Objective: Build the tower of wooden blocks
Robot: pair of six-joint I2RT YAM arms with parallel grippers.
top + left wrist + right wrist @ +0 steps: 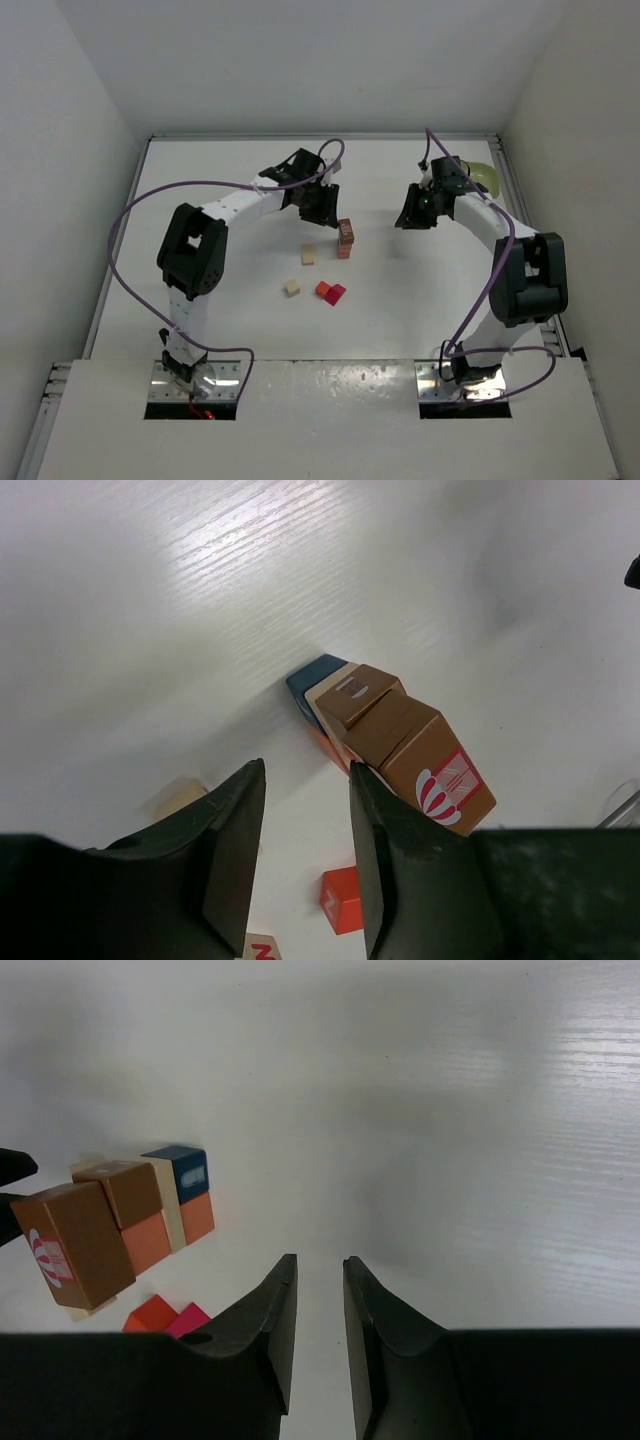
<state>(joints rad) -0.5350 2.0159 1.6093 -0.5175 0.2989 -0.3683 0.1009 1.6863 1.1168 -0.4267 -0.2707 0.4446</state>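
Enclosing white wood-grain table point(400, 300): plain white walls point(60, 160); tower point(345, 239) near centre.

From my station I saw the left arm point(235, 207) rise from its near-left base to a bent elbow and reach inward over the middle of the bench point(400, 330). Its wrist was tipped down and its jaws were parted with a clear gap and nothing between them. The right arm point(488, 225) mirrored it from the near-right base, elbow out by the right edge and forearm angled inward, with its jaws pointed down, a narrow slit apart and empty.
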